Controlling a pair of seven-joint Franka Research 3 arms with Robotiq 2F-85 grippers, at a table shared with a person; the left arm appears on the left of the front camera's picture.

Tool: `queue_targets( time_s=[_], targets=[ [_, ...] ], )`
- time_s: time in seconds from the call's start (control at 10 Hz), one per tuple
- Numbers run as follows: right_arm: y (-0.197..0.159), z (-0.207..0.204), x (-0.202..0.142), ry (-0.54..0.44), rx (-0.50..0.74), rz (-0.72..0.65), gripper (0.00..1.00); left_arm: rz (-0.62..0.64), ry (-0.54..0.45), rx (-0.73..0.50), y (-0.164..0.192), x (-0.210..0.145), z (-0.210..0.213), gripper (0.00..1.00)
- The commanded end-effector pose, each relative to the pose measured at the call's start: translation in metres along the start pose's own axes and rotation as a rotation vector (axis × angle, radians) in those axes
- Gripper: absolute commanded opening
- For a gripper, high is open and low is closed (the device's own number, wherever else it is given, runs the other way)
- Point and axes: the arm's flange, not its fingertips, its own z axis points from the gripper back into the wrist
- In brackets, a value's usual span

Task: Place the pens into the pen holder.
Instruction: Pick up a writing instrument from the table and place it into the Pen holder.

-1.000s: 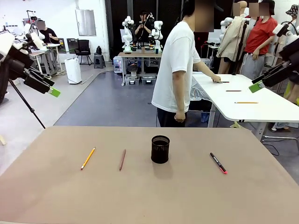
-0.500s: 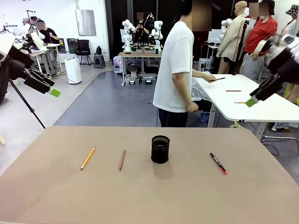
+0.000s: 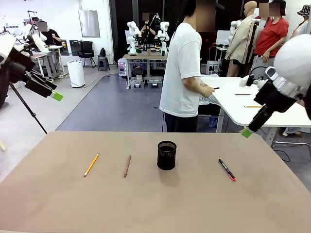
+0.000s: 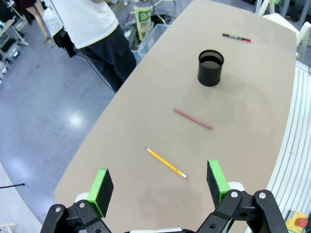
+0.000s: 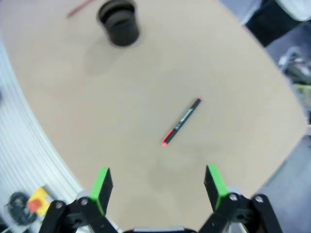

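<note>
Because every pen lies flat on the tan table [image 3: 155, 208], a pinch could easily go wrong: closing jaws may strike the tabletop, or nudge a slim round stick so that it rolls away. The small black wire-mesh pen holder [image 3: 166, 155], a short cylindrical cup standing upright near the table's middle, looks light. A pen dropped in at a slant, being longer than the cup is tall, could lean on the rim and tip it over.

The right gripper [image 5: 158, 184], jaws wide apart and holding nothing, hangs above the slim dark pen with red ends [image 5: 181, 122], which lies to the right of the holder, well apart from it. The left gripper [image 4: 159, 180], also spread wide and empty, hovers high off the table's left end, looking down toward the orange-yellow pencil [image 4: 165, 162]. The reddish-brown pencil [image 4: 193, 119] lies between that pencil and the holder. A person in a white shirt [image 3: 183, 73] stands beyond the far edge, side-on.

Count: three pens, none in the cup; one holder; two grippers, both spread; one person nearby.
</note>
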Motion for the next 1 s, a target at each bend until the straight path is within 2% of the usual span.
queue_targets(
  time_s=[0.0,0.1,0.2,0.3,0.4,0.9],
  targets=[
    [0.001,-0.029,0.008,0.022,-0.229,-0.078,1.00,0.001,-0.015,-0.005,0.002,0.000,0.000,1.00],
    [-0.003,-0.043,0.012,0.045,-0.286,-0.093,1.00,0.001,-0.015,-0.005,0.002,0.000,0.000,1.00],
    [-0.005,-0.052,0.016,0.057,-0.258,-0.095,1.00,0.001,-0.015,-0.005,0.002,0.000,0.000,1.00],
    [-0.014,-0.048,0.014,-0.002,-0.150,-0.047,1.00,0.001,-0.015,-0.005,0.002,0.000,0.000,1.00],
    [-0.004,-0.038,0.010,-0.005,-0.222,-0.049,1.00,0.001,-0.015,-0.005,0.002,0.000,0.000,1.00],
    [-0.004,-0.038,0.010,-0.005,-0.222,-0.049,1.00,0.001,-0.015,-0.005,0.002,0.000,0.000,1.00]
  ],
)
